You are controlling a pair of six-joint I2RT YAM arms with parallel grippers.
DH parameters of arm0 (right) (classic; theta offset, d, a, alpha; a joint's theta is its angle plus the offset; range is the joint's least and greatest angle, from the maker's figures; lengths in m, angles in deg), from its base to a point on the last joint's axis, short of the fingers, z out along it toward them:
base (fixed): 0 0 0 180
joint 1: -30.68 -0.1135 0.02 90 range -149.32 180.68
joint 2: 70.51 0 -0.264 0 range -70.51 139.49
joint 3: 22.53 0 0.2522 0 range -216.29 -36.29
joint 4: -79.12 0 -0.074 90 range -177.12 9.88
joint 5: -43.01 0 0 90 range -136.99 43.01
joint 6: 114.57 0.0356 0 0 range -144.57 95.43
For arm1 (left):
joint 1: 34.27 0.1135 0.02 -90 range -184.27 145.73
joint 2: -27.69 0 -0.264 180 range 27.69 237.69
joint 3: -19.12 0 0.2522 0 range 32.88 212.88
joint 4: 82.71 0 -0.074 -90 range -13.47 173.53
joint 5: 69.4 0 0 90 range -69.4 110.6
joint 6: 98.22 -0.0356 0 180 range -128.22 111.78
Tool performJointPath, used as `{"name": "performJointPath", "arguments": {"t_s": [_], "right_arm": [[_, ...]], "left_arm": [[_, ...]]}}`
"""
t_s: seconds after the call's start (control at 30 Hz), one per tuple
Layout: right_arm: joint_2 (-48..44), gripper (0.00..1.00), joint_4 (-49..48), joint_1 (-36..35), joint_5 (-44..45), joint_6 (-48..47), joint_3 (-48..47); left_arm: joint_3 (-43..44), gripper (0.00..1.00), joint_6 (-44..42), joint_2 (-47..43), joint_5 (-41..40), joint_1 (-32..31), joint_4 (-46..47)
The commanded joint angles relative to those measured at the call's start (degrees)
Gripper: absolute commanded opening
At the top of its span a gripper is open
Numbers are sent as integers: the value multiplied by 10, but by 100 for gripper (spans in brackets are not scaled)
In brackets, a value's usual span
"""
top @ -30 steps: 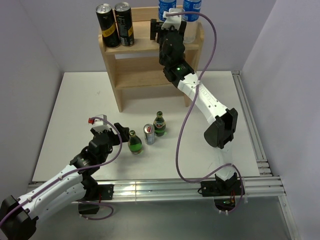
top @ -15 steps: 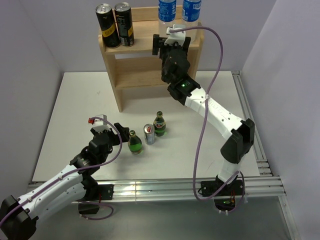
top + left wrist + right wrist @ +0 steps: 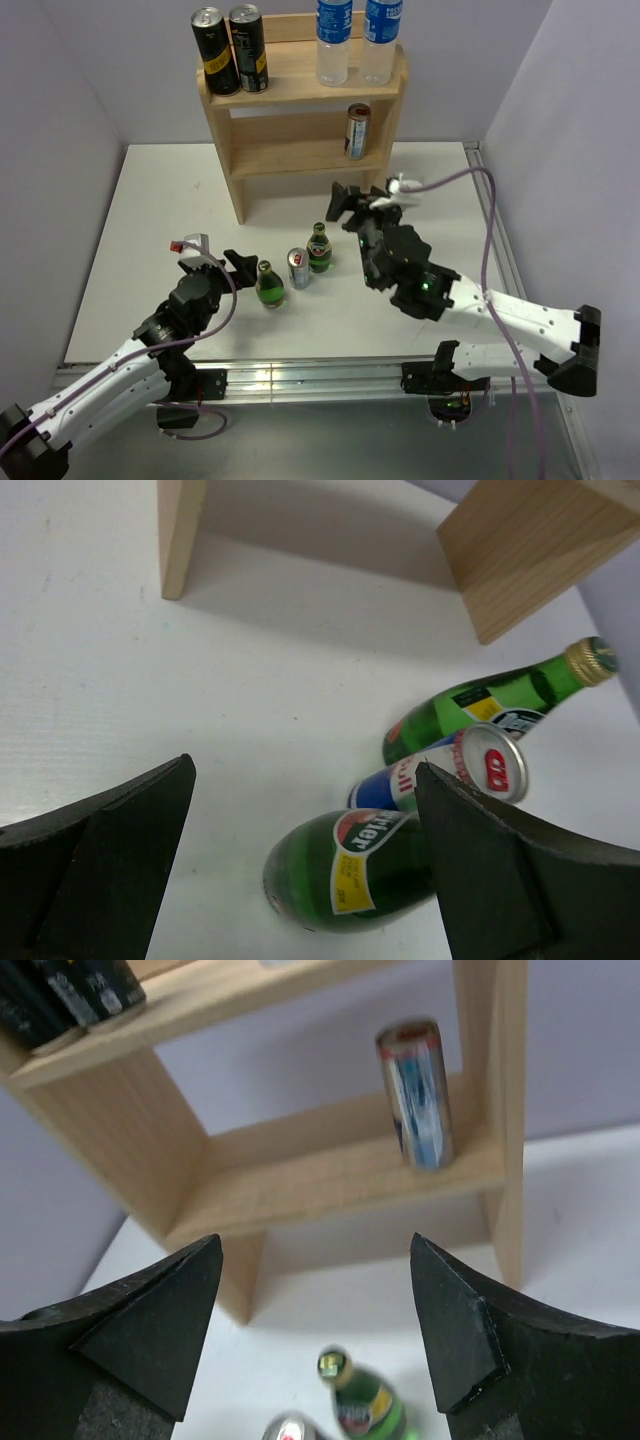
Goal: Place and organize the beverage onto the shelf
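The light-wood shelf [image 3: 300, 90] stands at the back of the table. Its top tier holds two black cans [image 3: 230, 48] and two water bottles [image 3: 350, 40]. A silver-blue can [image 3: 357, 131] stands on the lower tier at the right; it also shows in the right wrist view [image 3: 415, 1093]. On the table stand a green bottle [image 3: 269, 284], a silver can [image 3: 298, 268] and a second green bottle [image 3: 319, 248]. My left gripper [image 3: 215, 255] is open, just left of the near green bottle [image 3: 350, 870]. My right gripper [image 3: 362, 198] is open and empty, above the table in front of the shelf.
A metal rail [image 3: 495, 230] runs along the table's right edge. Grey walls close in on the left, right and back. The table under the shelf shows nothing on it.
My right gripper has let go of the silver-blue can on the lower tier and pulled back down toward the table. My left arm has shifted slightly.
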Motion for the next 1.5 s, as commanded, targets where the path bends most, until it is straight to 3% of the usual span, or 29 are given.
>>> {"name": "performJointPath", "arguments": {"t_s": [0.0,0.1,0.3,0.6,0.8,0.9,1.07,1.33,1.47], "right_arm": [[-47,82,81,-41,83,137,67],[-66,82,199,-85,107,261,98],[-56,82,308,-141,141,406,125],[-20,82,415,-190,158,526,134],[-58,82,421,-196,152,555,175],[-83,82,444,-197,156,574,192],[-120,82,490,-200,158,615,214],[-166,81,498,-212,145,634,255],[-159,81,511,-216,147,649,259]], "left_arm": [[-12,99,-22,-45,19,-20,25],[-18,99,-24,-76,15,-35,17],[-9,99,-36,-113,47,-48,18],[20,99,-36,-124,100,-65,-2],[8,99,-2,-16,89,-99,41],[5,99,34,71,22,-133,62],[-3,99,90,143,-107,-185,94],[-22,99,185,355,-225,-194,194],[-5,99,220,457,-312,-238,214]]}}
